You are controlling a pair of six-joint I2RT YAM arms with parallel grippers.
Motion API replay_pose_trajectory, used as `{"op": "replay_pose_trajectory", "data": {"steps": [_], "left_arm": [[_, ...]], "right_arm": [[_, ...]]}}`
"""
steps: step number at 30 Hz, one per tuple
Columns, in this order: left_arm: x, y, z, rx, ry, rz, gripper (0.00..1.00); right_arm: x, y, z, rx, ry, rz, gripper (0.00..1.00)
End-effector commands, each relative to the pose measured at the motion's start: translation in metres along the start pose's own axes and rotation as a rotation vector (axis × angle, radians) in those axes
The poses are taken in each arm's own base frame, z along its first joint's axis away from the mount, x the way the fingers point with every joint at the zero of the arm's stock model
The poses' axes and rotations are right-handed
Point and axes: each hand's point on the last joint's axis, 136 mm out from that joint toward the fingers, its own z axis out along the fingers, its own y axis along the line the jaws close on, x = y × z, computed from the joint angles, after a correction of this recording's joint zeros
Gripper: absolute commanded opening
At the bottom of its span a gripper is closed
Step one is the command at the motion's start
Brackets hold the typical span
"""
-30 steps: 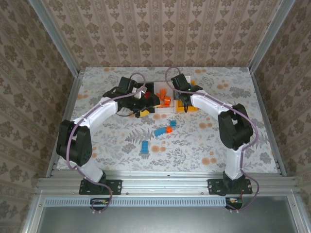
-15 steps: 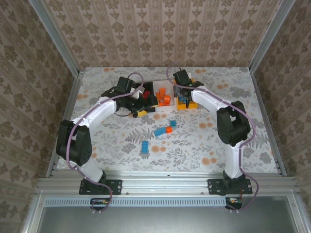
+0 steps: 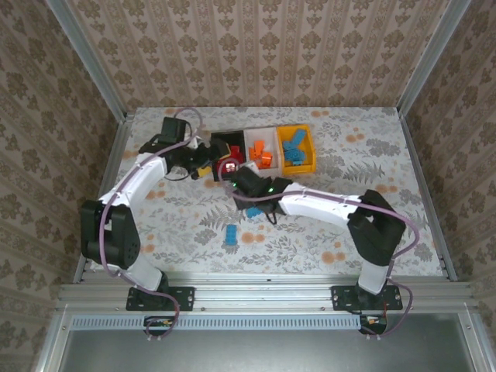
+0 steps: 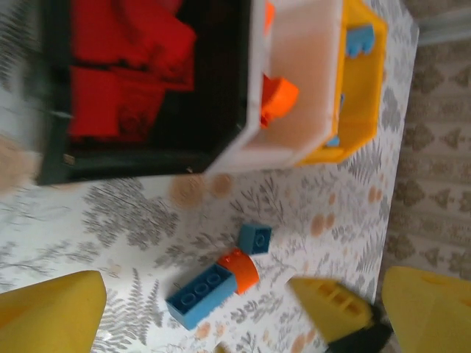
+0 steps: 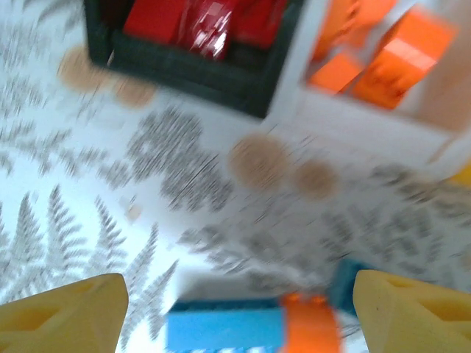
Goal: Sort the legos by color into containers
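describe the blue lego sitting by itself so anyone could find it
Start at the row of three bins at the far middle of the table and come straight toward the near edge. The blue lego lies alone, nearest that edge; the other loose bricks sit bunched together, closer to the bins.

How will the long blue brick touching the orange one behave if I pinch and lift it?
The long blue brick looks like rigid plastic, so it should not flex. Flat sides suggest it slides rather than rolls. The orange brick touches its end; I cannot tell if they are clipped together, so it may come along.
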Motion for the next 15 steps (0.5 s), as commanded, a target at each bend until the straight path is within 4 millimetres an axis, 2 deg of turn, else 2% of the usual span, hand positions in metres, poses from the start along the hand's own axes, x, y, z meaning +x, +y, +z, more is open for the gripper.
{"op": "replay_pose_trajectory", "data": {"steps": [1,4,7,11,15], "left_arm": [[-0.013,0.017,-0.017,-0.021,-0.056,-0.071,0.98],[-0.026,0.028,-0.027,-0.012,-0.091,-0.120,0.98],[-0.033,0.035,-0.033,-0.003,-0.113,-0.151,0.98],[-0.032,0.037,-0.030,-0.003,-0.105,-0.158,0.98],[-0.031,0.036,-0.027,0.004,-0.092,-0.164,0.98]], "right_arm": [[0.034,0.034,0.000,-0.028,0.079,0.017,0.82],[0.052,0.066,-0.004,-0.085,0.116,0.077,0.83],[0.067,0.085,0.001,-0.112,0.150,0.123,0.82],[0.083,0.102,0.015,-0.131,0.214,0.144,0.79],[0.091,0.112,0.024,-0.146,0.243,0.164,0.69]]}}
